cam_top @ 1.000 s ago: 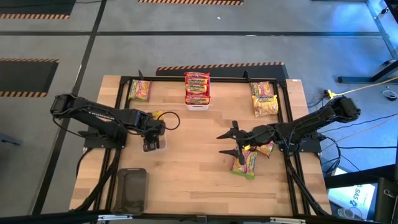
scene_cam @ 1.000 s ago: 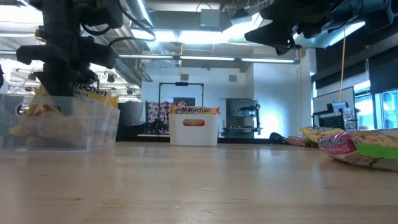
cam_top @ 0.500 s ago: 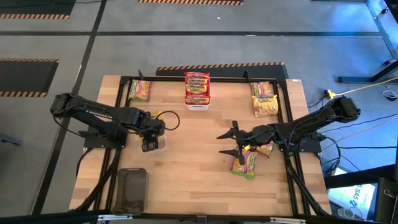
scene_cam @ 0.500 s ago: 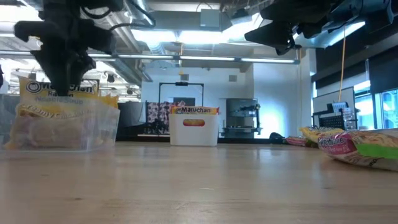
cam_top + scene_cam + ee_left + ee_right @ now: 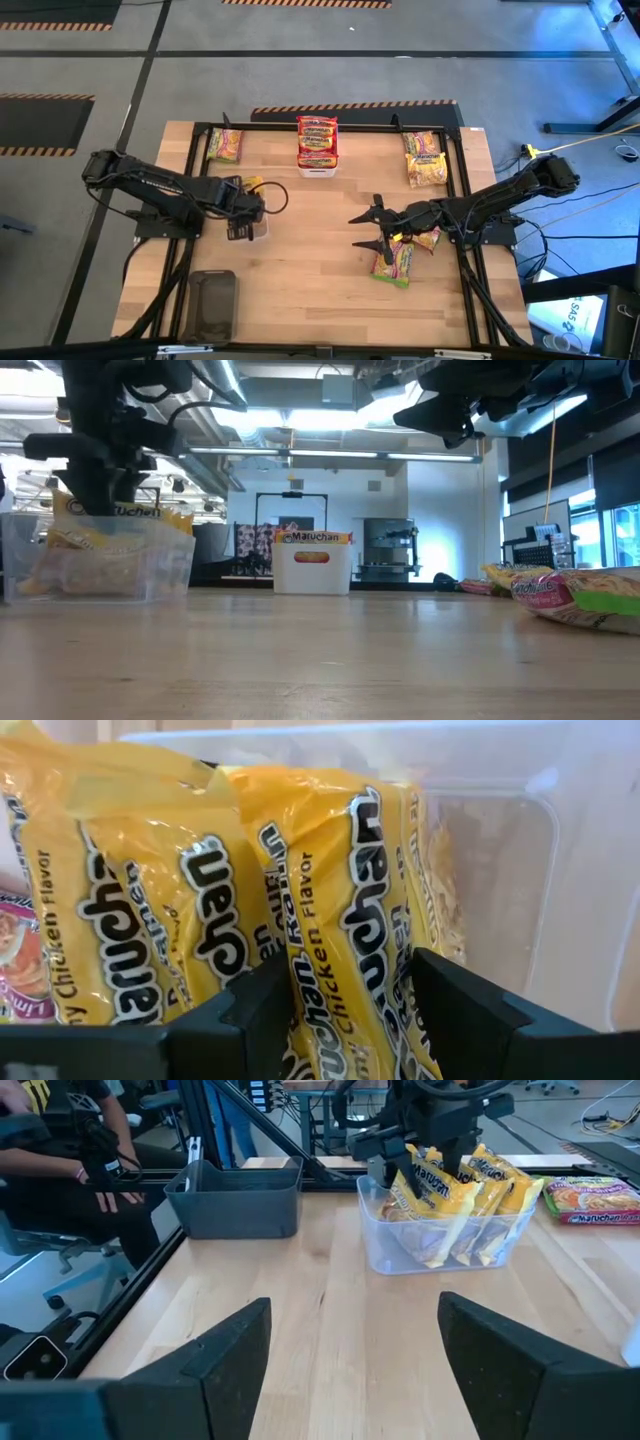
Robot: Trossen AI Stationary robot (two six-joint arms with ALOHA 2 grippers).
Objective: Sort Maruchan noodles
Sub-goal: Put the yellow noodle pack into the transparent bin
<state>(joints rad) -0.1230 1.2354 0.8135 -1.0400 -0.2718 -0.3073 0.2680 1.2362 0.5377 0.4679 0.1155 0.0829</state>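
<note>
Sorting in progress: the left gripper (image 5: 238, 212) hangs over the clear bin (image 5: 255, 232), fingers (image 5: 265, 1005) loosely straddling a yellow chicken packet (image 5: 345, 910) standing inside; release looks nearly done. Beyond the bin, the right gripper (image 5: 370, 230), fingers spread, hovers beside loose packets (image 5: 398, 260) awaiting pickup.

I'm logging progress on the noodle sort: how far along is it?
Done: yellow chicken packets stand in the clear bin, and red ones fill the white bin. In hand: the left gripper sits over the clear bin, fingers either side of a packet. Left: loose packets beneath the open right gripper and two piles at the table's far corners.
</note>
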